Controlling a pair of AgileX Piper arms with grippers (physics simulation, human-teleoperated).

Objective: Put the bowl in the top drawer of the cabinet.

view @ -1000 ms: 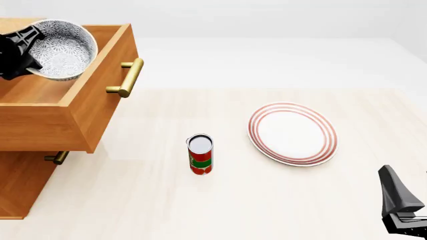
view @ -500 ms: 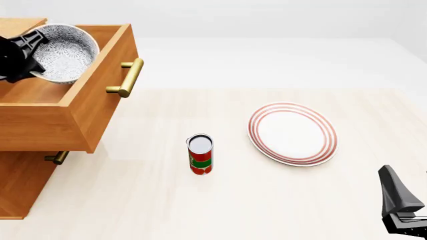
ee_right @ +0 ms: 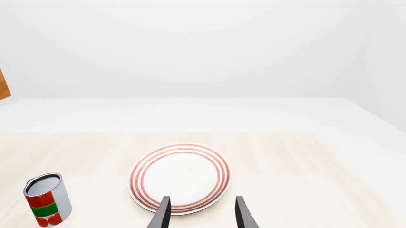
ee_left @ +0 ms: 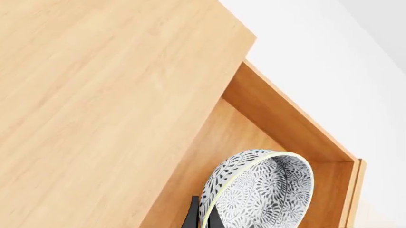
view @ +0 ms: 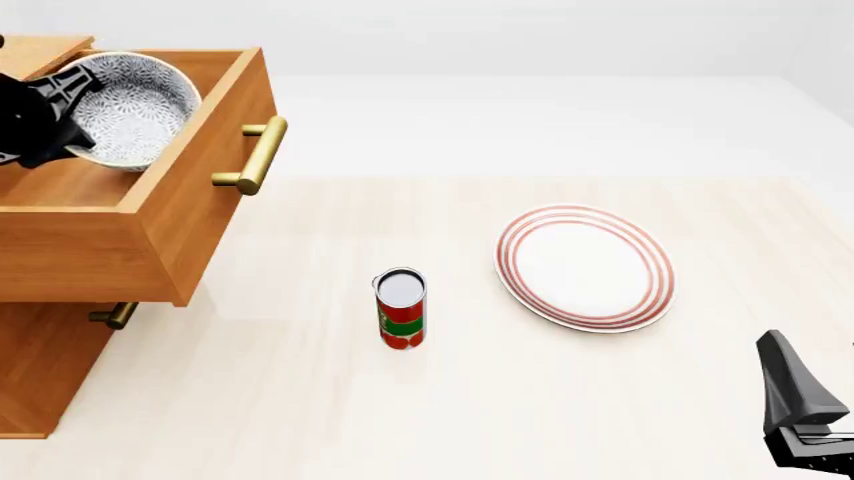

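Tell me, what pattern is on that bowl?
The bowl is white with a fine dark grey speckled pattern, inside and out; the left wrist view shows it best.

You have bright, even, diffuse light in all three views, with no glare and nothing blurred; edges stay crisp to the corners and lines run straight. Shadows are faint: only a soft, pale one under the cabinet (view: 54, 330) on the surface (view: 534, 400), and mild shading inside the top drawer (ee_left: 279, 123).
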